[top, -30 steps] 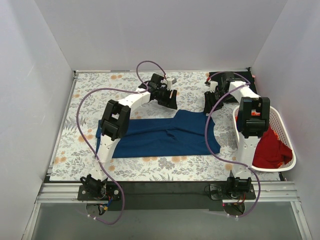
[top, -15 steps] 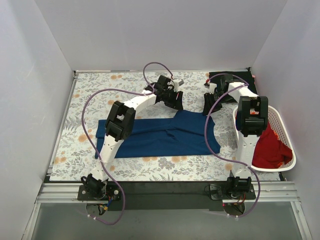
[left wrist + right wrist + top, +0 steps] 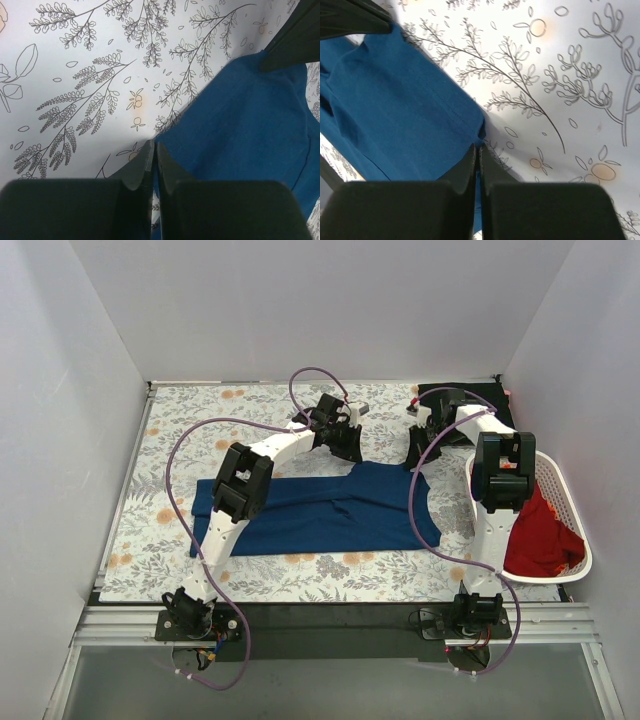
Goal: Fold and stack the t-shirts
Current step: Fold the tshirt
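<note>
Blue t-shirt [image 3: 330, 512] spread flat mid-table on the floral cover [image 3: 250, 410], left gripper [image 3: 349, 453] clenched on its far edge, right gripper [image 3: 416, 461] clenched on its far right corner, black t-shirt [image 3: 470, 398] in the table's far right corner, red t-shirt [image 3: 545, 538] in the white basket [image 3: 556, 476] at the right edge.

The top camera sits high behind the arm bases [image 3: 190, 612], which lie at 6 o'clock. It looks down and forward toward the back wall [image 3: 320, 310] at 12 o'clock and takes in the whole desk [image 3: 200, 410] from afar. Each wrist camera peers along its own fingers from very close, with the left claw [image 3: 154, 150] and right claw [image 3: 478, 150] at 6 o'clock. All three views share the far edge of the blue t-shirt [image 3: 330, 510] and the floral cover [image 3: 75, 75].
</note>
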Available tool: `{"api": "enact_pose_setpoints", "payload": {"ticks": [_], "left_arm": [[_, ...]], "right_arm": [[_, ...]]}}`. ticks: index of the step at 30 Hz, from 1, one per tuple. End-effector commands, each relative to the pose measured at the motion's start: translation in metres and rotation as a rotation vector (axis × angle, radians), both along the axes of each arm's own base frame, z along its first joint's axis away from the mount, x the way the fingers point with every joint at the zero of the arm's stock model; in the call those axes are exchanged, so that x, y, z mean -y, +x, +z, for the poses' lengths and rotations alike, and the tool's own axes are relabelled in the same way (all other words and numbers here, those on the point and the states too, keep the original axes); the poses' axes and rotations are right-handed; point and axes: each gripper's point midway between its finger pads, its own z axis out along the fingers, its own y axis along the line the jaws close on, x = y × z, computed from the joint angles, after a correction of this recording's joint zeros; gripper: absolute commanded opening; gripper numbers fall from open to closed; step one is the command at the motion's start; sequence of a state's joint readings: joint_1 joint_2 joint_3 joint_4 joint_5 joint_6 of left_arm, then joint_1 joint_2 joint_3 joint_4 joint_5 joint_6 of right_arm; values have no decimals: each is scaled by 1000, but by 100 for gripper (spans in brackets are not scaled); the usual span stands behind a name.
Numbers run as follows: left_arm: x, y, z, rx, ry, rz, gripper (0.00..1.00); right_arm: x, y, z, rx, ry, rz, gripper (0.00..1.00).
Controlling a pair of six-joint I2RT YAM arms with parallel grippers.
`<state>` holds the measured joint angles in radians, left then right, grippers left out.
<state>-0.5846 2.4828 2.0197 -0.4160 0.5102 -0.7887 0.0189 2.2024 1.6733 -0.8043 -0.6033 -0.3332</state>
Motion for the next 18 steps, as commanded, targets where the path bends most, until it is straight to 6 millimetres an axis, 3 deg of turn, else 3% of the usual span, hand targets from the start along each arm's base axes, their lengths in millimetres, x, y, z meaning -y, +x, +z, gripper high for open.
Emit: {"api": "enact_pose_setpoints", "payload": {"ticks": [1,5,7,8,12,14,16,17,18], "left_arm": [[5,-3,34,45,-32,-37,0],[6,-11,72,113,-96,-73,0],[5,-19,80,129,-124,-97,0],[4,-22,96,151,-144,-103,0],[0,-37,112,151,-173,-130,0],[-4,-49,112,131,-180,-145,0],[-6,-59,125,142,-203,-161,0],[-11,-66,116,120,-193,-162,0],[-13,-70,129,141,-206,-167,0]], "right_arm": [[-11,8,36,88,81,27,1],[-16,-2,63,147,116,57,1],[-17,-11,66,152,123,71,1],[-17,-15,68,155,125,76,1],[-18,-33,78,172,136,94,1],[-18,-47,77,165,138,107,1],[-19,-56,76,163,146,120,1],[-20,-64,76,159,151,125,1],[-21,-68,76,153,159,130,1]]}}
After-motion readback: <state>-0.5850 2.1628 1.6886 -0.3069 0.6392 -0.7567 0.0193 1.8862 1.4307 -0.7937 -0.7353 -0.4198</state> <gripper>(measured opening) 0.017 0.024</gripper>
